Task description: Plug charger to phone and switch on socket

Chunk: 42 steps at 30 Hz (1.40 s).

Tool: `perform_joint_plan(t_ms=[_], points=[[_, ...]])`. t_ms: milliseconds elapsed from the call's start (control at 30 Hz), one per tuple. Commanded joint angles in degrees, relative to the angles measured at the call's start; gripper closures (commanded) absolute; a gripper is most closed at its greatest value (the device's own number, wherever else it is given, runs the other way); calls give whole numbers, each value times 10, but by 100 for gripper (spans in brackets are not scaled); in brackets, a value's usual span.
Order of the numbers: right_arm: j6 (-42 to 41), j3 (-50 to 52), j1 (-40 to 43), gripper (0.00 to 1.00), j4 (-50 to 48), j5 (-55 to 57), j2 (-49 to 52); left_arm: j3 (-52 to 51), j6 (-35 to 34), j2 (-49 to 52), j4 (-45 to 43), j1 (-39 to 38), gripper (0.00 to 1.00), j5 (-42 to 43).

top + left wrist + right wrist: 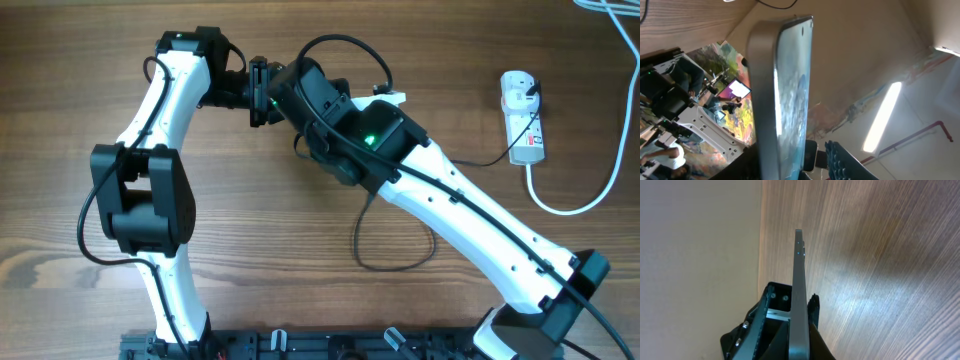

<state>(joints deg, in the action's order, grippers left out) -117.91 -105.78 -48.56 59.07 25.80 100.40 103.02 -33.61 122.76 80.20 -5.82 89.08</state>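
Grey-edged phone point(799, 270), upright, clamped in right tool point(793, 293), above wooden table point(880, 255)

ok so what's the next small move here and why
Probably settle the phone in the left gripper so the right gripper can let go and fetch the charger. The right one clamps the phone edge-on above the table, the left sits right against it, and the charger lies slack on the table, in neither.
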Motion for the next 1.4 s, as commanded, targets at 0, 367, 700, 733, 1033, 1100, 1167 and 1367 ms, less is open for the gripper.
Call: perform_joint_plan(t_ms=[0, 367, 700, 733, 1033, 1100, 1167, 1367], points=[[-8, -6, 2, 96, -13, 2, 10, 1, -1, -20, 2, 3, 60, 13], [-8, -6, 2, 95, -12, 2, 10, 1, -1, -20, 2, 3, 73, 13], [-7, -6, 2, 78, -20, -11, 10, 1, -1, -20, 2, 3, 92, 13], [-8, -6, 2, 73, -21, -11, 10, 1, -1, -20, 3, 3, 94, 13], [77, -6, 5, 0, -18, 21, -15, 1, 6, -20, -5, 3, 96, 11], [161, -6, 18, 0, -19, 21, -41, 1, 6, -20, -40, 3, 96, -5], [337, -6, 48, 1, -18, 12, -79, 1, 6, -20, -64, 3, 96, -44], [640, -6, 204, 0, 74, -200, -114, 1, 83, -20, -94, 5, 96, -91]])
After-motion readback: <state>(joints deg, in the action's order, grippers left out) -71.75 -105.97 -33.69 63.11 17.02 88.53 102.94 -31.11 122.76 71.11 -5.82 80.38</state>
